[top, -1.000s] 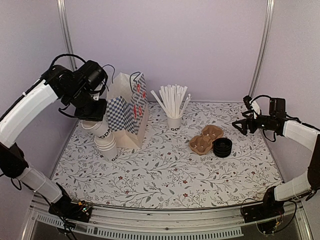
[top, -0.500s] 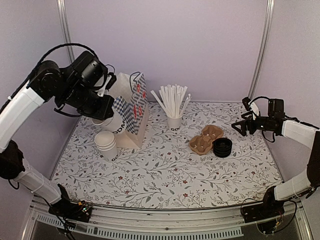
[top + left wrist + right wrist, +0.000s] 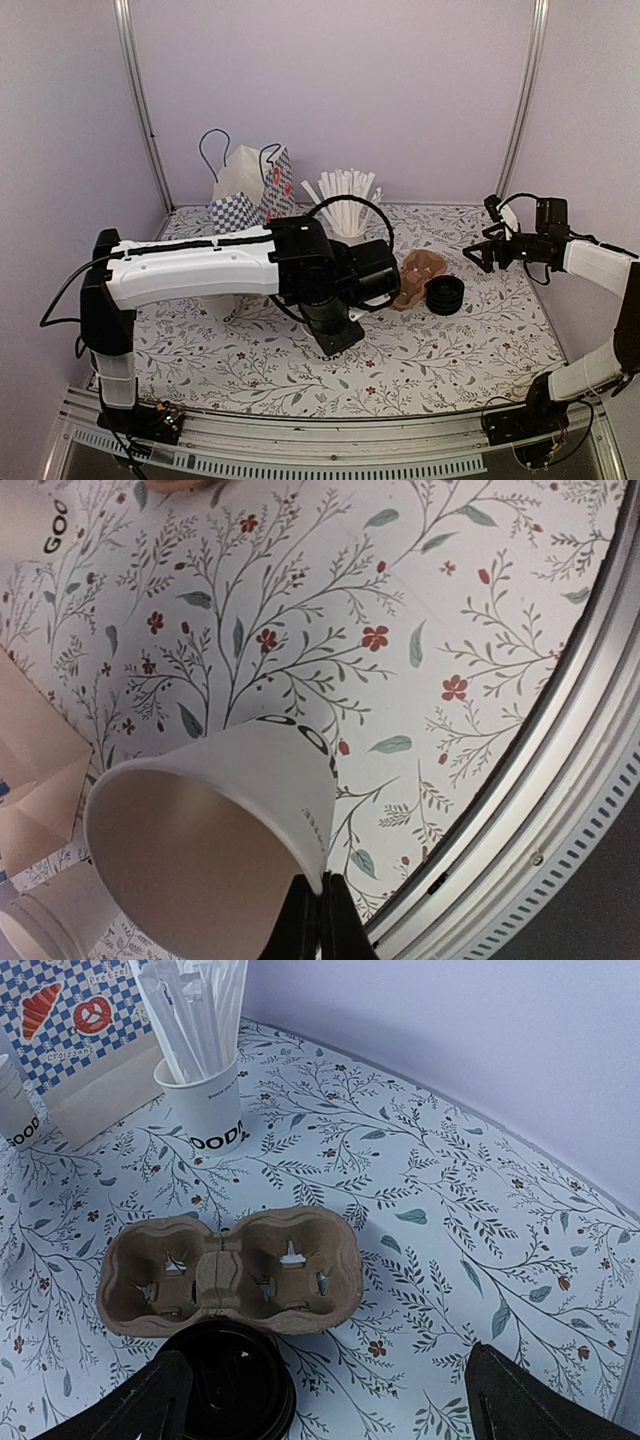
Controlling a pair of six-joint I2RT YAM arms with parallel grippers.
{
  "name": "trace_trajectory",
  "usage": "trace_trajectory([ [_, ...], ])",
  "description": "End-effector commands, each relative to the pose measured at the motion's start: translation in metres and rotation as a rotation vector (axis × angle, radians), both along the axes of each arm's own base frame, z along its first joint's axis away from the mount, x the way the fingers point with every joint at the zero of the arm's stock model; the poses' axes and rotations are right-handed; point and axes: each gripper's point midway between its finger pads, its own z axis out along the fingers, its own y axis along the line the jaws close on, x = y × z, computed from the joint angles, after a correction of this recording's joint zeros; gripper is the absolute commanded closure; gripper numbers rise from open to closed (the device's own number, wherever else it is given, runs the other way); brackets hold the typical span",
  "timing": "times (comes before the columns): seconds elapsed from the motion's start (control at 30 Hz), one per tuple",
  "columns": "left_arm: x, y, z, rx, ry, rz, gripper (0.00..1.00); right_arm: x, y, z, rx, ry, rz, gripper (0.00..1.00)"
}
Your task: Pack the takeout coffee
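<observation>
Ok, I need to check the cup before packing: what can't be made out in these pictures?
Top view: the left gripper hides most of its paper cup.
Left wrist view: the cup's lettering wraps out of sight; its rim is cut by the bottom edge.
Right wrist view: the black lids are cut by the bottom edge; count unclear.

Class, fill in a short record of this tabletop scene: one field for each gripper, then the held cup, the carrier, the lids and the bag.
left gripper: shut on the rim of the white paper cup
white paper cup: tilted, lidless, black lettering on its side
right gripper: open, holding nothing
brown cardboard cup carrier: empty, lying on the table
black plastic lids: stacked right beside the carrier
blue-checked paper bag: upright at the back
</observation>
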Motion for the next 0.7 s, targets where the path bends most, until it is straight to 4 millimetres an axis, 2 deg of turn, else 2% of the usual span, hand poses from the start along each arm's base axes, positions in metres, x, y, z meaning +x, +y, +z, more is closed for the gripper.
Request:
trace_trajectory([
  [0.0, -0.014, -0.036, 0.008, -0.09, 0.044, -0.115, 1.0, 0.005, -0.002, 0.005, -0.012, -0.009, -0.003, 0.01],
  [0.13, -0.027, -0.055, -0.006, -0.098, 0.084, -0.163, 1.0, 0.005, -0.002, 0.003, -0.012, 0.0, -0.001, 0.01],
  [0.27, -0.031, -0.06, -0.019, -0.086, 0.108, -0.181, 1.0, 0.006, -0.002, 0.0, -0.012, 0.011, 0.001, 0.01],
  [0.5, -0.027, -0.048, -0.045, 0.013, 0.087, -0.169, 1.0, 0.007, -0.003, -0.003, -0.015, 0.018, -0.001, 0.01],
  [0.67, -0.026, -0.041, -0.054, 0.051, 0.08, -0.162, 1.0, 0.008, -0.003, -0.005, -0.015, 0.026, -0.001, 0.01],
])
